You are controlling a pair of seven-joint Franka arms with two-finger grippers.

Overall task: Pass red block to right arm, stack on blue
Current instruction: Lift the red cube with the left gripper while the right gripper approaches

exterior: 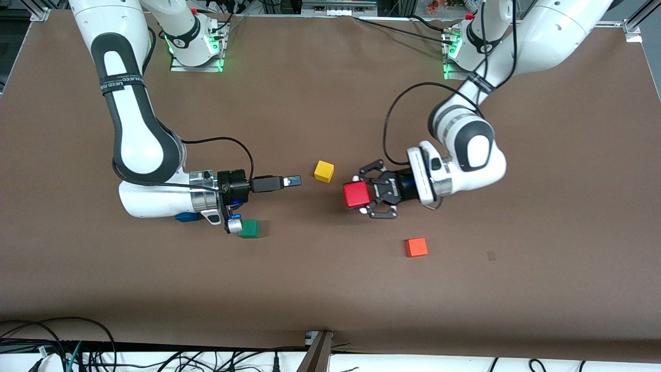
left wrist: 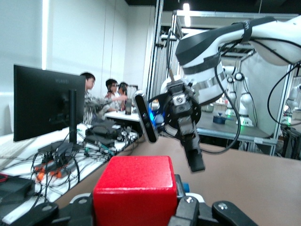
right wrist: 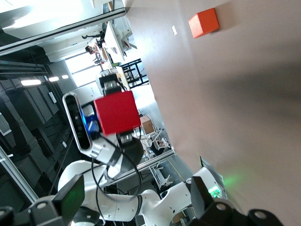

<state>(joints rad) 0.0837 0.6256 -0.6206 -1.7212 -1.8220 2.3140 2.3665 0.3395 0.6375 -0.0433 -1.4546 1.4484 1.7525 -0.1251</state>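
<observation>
Five cubes: one red block [exterior: 356,195], one yellow [exterior: 324,171], one orange [exterior: 416,247], one green [exterior: 249,229], one blue [exterior: 188,217]; two arms

The right arm [exterior: 139,155] mostly hides the blue cube [exterior: 187,217].

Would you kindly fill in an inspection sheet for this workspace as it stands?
Surface: brown table, no spills seen.
Job's things: red block gripped off the table; blue block mostly hidden under the right arm's wrist.
Clutter: yellow cube, orange cube, green cube, lying apart on the table.
Hands: left hand shut on the red block, presenting it toward the right hand, whose fingers point back at it, with a gap between.
Cables: black loops on both arms; a tangle below the table's near edge.
Surroundings: the left wrist view shows a monitor and people at a desk.
</observation>
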